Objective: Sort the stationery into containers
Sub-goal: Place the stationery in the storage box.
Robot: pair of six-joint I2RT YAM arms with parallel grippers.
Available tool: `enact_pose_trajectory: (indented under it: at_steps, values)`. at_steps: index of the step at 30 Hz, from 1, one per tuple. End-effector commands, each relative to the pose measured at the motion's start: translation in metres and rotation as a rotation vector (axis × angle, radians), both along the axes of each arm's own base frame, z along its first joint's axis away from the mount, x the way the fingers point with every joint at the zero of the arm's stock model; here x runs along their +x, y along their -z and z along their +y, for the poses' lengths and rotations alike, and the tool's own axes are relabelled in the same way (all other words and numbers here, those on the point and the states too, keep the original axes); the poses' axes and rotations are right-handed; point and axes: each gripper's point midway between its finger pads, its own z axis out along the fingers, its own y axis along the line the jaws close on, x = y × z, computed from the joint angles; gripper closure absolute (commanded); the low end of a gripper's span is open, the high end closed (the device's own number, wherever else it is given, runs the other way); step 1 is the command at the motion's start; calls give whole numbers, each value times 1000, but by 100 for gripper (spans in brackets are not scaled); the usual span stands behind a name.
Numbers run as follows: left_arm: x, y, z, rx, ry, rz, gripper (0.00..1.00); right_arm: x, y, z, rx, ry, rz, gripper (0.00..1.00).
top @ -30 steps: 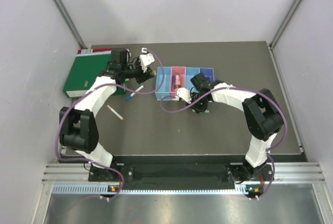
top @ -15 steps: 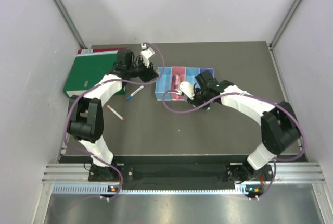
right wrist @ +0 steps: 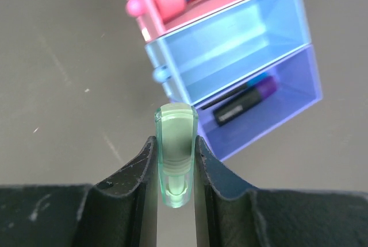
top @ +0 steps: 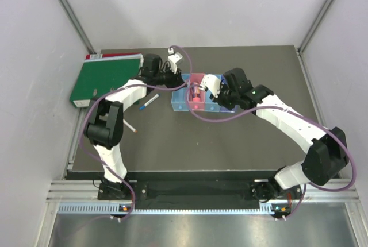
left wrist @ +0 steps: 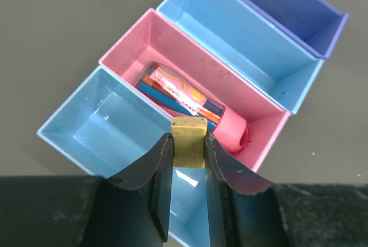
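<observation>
Lying on the dark table [top: 230, 138], the green binder [top: 106, 77] sits far left and the row of four bins [left wrist: 241, 34], light blue, pink, light blue, purple, sits mid-table. The left claw [left wrist: 190, 149] pinches a small tan eraser [left wrist: 190, 129] above the wall between the first blue bin and the pink one, which holds a striped tube [left wrist: 184, 95] with a pink cap. The right claw [right wrist: 174, 149] clamps a see-through green marker [right wrist: 175, 123] just outside the bins' ends. A black marker [right wrist: 244, 100] lies in the purple bin. A blue-tipped pen [top: 148, 102] and an orange-tipped pen [top: 131, 126] lie on the table.
</observation>
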Motion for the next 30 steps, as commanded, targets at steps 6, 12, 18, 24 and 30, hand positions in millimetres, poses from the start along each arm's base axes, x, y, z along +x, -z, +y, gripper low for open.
enact_pose_trajectory:
  at_steps: [6, 12, 18, 24, 30]
  values:
    - [42, 29, 1, 60, -79, -41, 83, 40, -109, 25, 178, 41, -255, 100]
    - [53, 35, -3, 56, -92, -46, 70, 37, -117, 28, 203, 36, -259, 100]
    - [52, 32, -3, 60, -86, -62, 39, 39, -113, 32, 214, 36, -244, 100]
    - [48, -3, -7, 14, -78, -98, 38, 44, -108, 38, 225, 39, -232, 100]
    - [18, -66, 7, -11, -61, -194, 37, 58, -103, 53, 265, 64, -198, 100]
